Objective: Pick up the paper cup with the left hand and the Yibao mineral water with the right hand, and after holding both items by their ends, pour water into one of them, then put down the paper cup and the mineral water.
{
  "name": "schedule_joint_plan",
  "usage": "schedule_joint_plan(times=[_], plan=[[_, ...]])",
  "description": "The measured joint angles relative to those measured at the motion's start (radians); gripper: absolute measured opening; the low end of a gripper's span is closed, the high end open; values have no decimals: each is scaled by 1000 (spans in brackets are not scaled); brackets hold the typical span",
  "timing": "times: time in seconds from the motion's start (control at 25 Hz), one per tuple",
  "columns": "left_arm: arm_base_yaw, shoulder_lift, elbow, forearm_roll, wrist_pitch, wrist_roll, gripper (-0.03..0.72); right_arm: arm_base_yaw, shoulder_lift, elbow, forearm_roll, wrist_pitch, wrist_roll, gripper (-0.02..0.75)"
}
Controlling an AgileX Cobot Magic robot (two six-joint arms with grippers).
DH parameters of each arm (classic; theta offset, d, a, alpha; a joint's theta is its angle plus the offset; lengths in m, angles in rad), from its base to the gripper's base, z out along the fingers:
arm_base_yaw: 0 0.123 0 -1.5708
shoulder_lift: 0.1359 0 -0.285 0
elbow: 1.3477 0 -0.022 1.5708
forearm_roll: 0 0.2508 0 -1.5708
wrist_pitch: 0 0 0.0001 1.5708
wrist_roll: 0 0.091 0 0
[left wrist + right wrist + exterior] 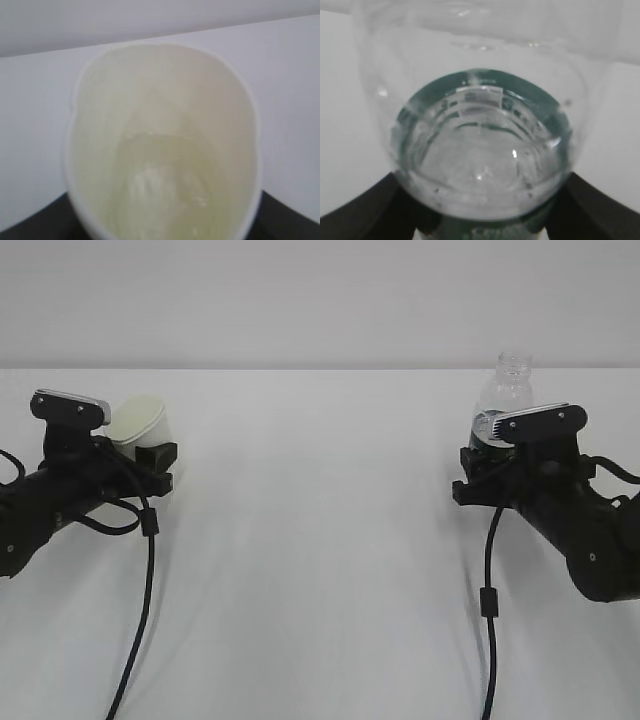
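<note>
Here both jaws pinched: left hand [150,455] on the cup [140,421], right hand [478,472] on the bottle [503,405]; lifting wanted level, gentle grips.

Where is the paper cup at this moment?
In the exterior view the paper cup is at the far left, tilted, in the left gripper, far across the table from the bottle.

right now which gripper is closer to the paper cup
Left. The left gripper is closed around the paper cup; the right gripper is far across the table, holding the bottle.
</note>
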Motion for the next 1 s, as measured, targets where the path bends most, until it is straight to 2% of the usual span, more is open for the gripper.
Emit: schedule_joint_plan(times=[0.56, 1.0], plan=[[0, 22, 7, -41, -11, 19, 420, -51, 102, -87, 17, -12, -2, 507], [0, 29, 7, -56, -8, 21, 419, -54, 139, -143, 1, 1, -2, 507]])
